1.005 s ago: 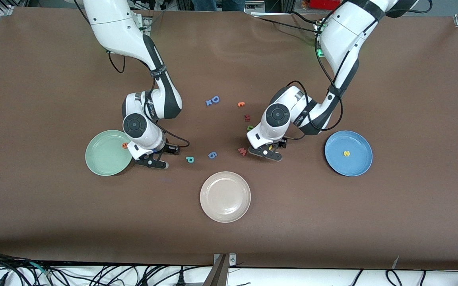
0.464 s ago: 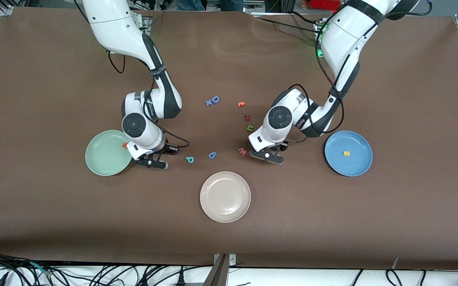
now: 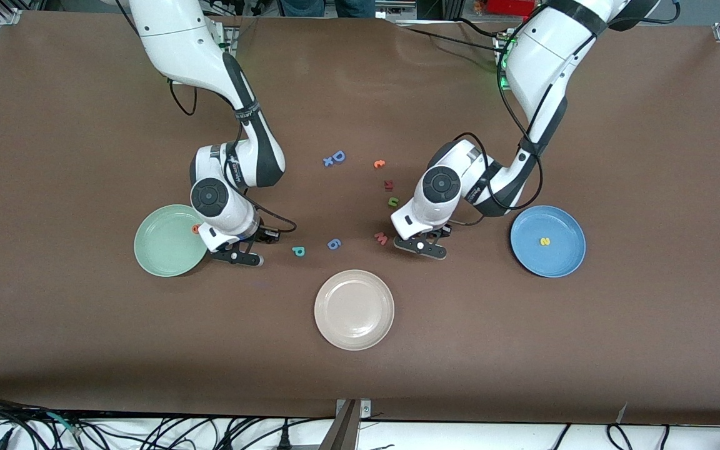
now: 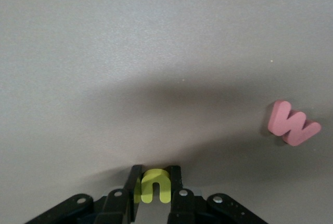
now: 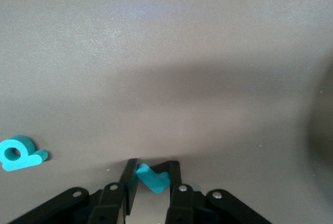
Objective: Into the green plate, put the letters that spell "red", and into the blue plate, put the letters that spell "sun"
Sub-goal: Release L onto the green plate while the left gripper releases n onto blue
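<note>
Brown surface (image 3: 522, 350), pickup step: left claw (image 4: 154, 199) clamps yellow "u" (image 4: 154, 185) beside blue plate (image 3: 563, 259), right claw (image 5: 152, 195) clamps teal "r" (image 5: 153, 178) beside green plate (image 3: 154, 259); next, lift and carry each over its plate.

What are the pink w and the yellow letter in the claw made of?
The pink w and the yellow letter clamped in the left gripper both look like soft foam: thick, flat-cut, matte with no shine. It could be rubbery plastic instead.

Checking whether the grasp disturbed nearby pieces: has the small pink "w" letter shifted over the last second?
No. The small pink "w" letter lies at the same spot between the blue "6" and the left gripper, which is shut on the yellow "u".
</note>
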### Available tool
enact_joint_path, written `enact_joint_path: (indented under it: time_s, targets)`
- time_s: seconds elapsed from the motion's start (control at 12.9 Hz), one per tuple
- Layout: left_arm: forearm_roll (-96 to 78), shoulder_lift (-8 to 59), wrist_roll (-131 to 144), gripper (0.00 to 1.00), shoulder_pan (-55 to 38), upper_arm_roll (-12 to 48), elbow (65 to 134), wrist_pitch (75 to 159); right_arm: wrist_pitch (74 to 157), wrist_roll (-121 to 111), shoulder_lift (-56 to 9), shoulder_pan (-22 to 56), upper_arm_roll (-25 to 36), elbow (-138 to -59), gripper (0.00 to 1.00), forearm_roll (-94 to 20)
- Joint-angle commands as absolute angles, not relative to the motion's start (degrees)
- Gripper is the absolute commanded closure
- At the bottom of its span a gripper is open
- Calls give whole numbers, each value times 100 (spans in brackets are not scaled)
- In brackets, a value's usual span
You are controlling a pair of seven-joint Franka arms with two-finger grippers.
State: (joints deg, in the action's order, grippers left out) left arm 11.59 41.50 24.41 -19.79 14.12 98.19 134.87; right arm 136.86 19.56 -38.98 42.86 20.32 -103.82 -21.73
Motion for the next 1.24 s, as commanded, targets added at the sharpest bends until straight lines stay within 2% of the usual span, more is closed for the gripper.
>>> enact_joint_path:
  time_s: [0.0, 0.15, 0.46, 0.77, 1.16]
  targets:
    - [1318, 3965, 2443, 83, -1759, 1389, 9791, 13141, 13511, 1863, -3947, 4272, 1986, -10319, 84, -2303]
    - [1318, 3719, 2129, 83, -1539, 1389, 9774, 12772, 13037, 1846, -3911, 4271, 2039, -10108, 84, -2294]
    - [1309, 3323, 978, 83, -863, 1398, 9738, 11990, 12069, 1549, -3911, 4263, 2582, -9502, 84, -2232]
    - [1327, 3226, -164, 83, -82, 1389, 9870, 11699, 11804, 487, -3920, 4210, 3277, -9475, 83, -2232]
    - [1327, 3392, -853, 79, 430, 1389, 9967, 11768, 11672, -780, -3955, 3473, 3384, -9475, 80, -2101]
